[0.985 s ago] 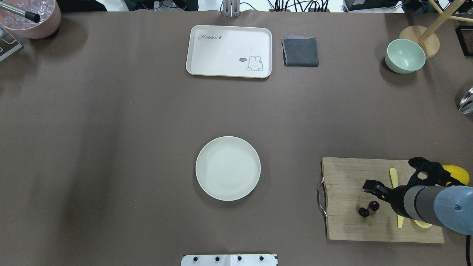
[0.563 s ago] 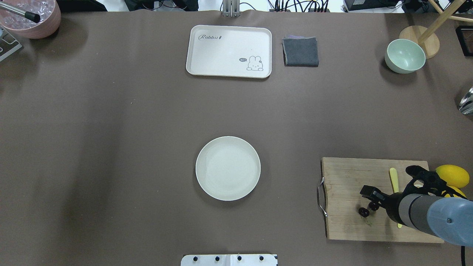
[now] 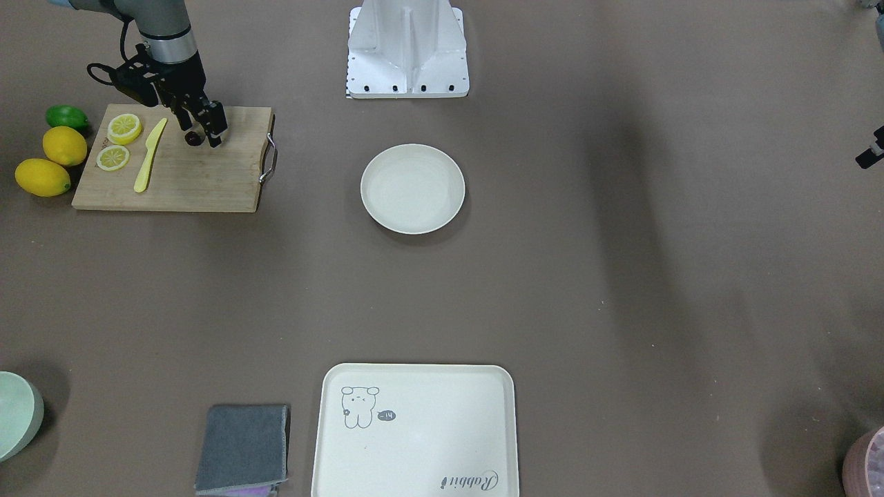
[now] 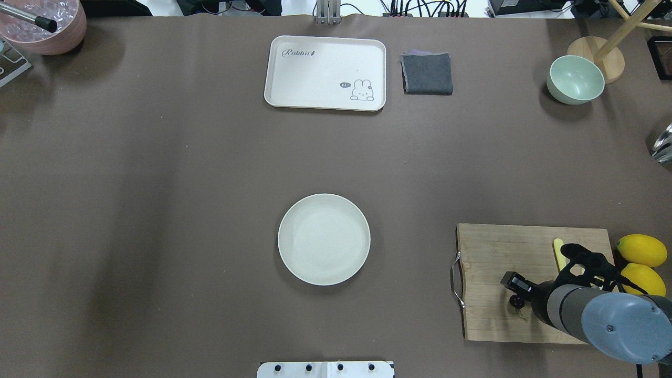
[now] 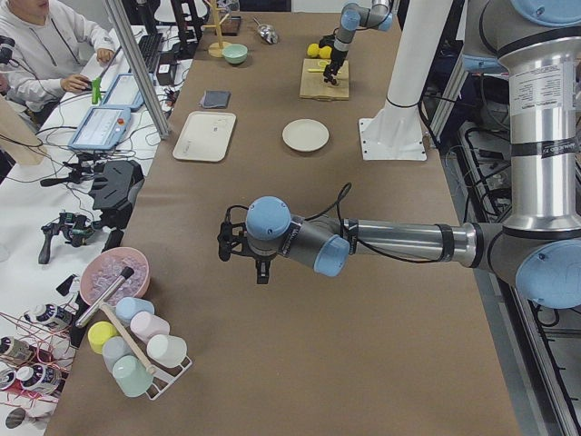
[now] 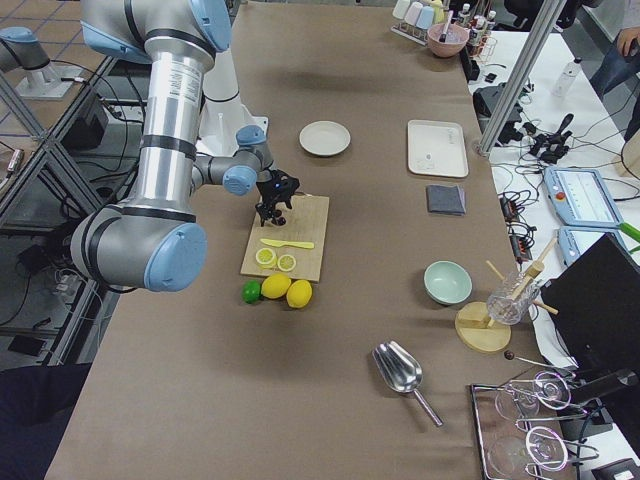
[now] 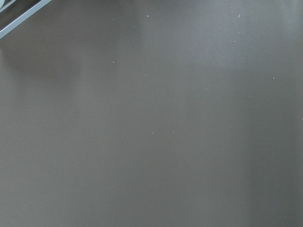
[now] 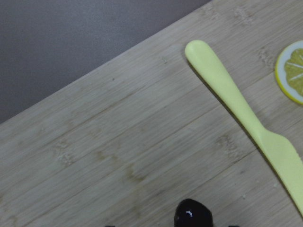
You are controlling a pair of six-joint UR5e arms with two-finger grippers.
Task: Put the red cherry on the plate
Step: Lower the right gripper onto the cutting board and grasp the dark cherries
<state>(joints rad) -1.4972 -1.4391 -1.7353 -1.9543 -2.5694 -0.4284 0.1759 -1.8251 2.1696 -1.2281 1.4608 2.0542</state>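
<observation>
The red cherry lies on the wooden cutting board, near the edge closest to the robot. In the overhead view only one dark cherry shows, beside a black finger. My right gripper is low over the board, open, with a finger on either side of the cherry. In the right wrist view the cherry sits at the bottom middle, with a wide gap on the left and a narrow one on the right. The empty cream plate is at the table's middle, well left of the board. The left gripper is high over the table, but I cannot tell whether it is open or closed.
On the board lie a yellow knife and two lemon slices. Two lemons and a lime sit beside it. A rabbit tray, grey cloth and green bowl are far back.
My right gripper has moved toward the robot's side of the board and come down around the cherry. One of the two cherries is now hidden, and the lemons are uncovered.
</observation>
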